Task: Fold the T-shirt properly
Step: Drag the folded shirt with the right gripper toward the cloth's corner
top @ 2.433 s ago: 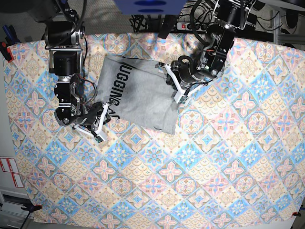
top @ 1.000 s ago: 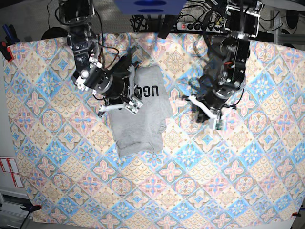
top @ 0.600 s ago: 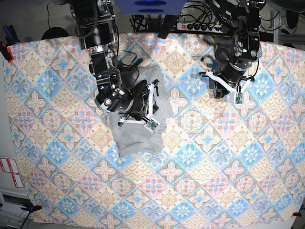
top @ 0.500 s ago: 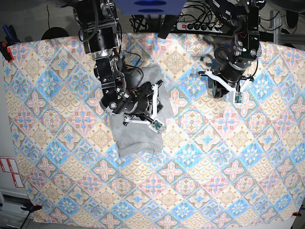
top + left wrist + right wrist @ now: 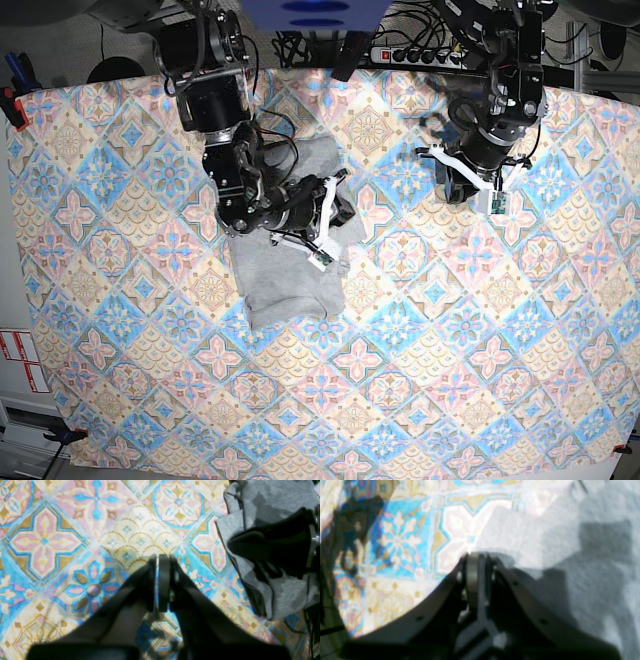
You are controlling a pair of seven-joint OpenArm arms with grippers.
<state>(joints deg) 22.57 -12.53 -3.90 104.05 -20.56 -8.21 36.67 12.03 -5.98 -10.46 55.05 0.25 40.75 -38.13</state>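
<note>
The grey T-shirt lies folded into a narrow upright rectangle left of centre on the patterned tablecloth. My right gripper sits low at the shirt's right edge. In the right wrist view its fingers are pressed together at a corner of the grey cloth, shut on the T-shirt's edge. My left gripper hovers over bare tablecloth to the right, apart from the shirt. It is shut and empty. The shirt and the other arm show at that view's right edge.
A power strip and cables lie behind the table's far edge. A red-and-white label lies beside the cloth at the left edge. The tablecloth's front edge runs along the bottom of the base view.
My right gripper has swept rightward across the shirt from its left side to its right edge, carrying cloth over. The left arm drew back from the shirt and has held still for half a second.
</note>
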